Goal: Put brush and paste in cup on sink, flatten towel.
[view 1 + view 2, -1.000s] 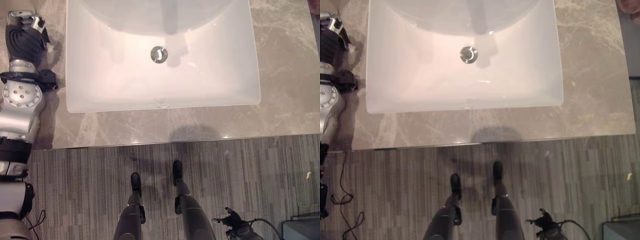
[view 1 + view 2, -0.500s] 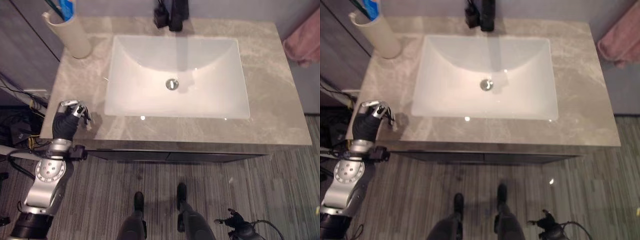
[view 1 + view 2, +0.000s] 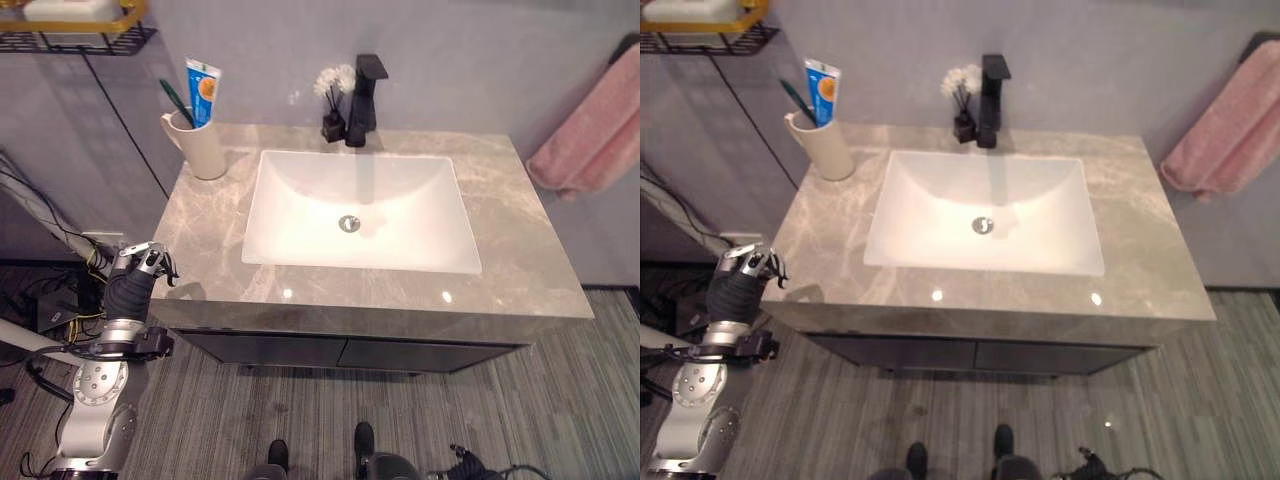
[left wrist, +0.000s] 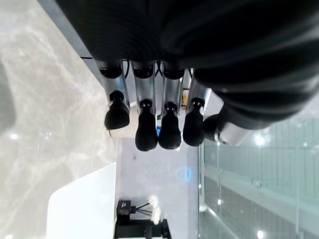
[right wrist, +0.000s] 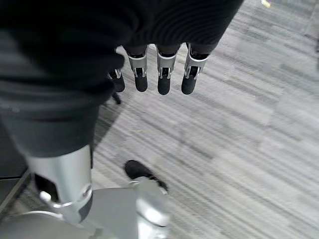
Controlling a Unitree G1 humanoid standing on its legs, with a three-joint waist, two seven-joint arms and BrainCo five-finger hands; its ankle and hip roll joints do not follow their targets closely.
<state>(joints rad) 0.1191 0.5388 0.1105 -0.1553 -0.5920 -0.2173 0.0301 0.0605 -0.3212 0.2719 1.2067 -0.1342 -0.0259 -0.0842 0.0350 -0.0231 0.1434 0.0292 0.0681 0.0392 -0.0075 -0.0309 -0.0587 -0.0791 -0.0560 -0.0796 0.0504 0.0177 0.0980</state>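
**Brush and paste in cup; towel bunched, both hands well away from it**

Risks. The pink towel [image 3: 590,130] hangs on the wall to the right of the counter [image 3: 520,270], gathered into folds rather than lying flat, so by my judgement this is the part of the task left to do. The left hand [image 3: 145,265] hovers off the counter's front left corner, on the opposite side from the towel; a reach across with that arm would pass over the basin [image 3: 360,210] and close to the black tap [image 3: 365,85] and the small dark vase of white flowers [image 3: 333,105], which looks light enough to topple. The right hand [image 5: 154,74] hangs low over the striped floor [image 5: 239,124], its fingers relaxed and straight, holding nothing. It is the nearer arm for the towel, but it must rise past the counter edge, and a clipped edge is possible. A pull on the towel rather than a smoothing stroke could drag it off its hanger, which is hidden here.

Hand state. The left hand's fingers [image 4: 147,134] are curled inward with nothing between them.

Containers. The cream cup [image 3: 203,145] stands upright on the counter's back left corner, beside the basin. In it are the green toothbrush [image 3: 176,100] and the blue and white paste tube [image 3: 202,90], both leaning upright and projecting above the rim. The basin is empty, its drain [image 3: 349,223] uncovered
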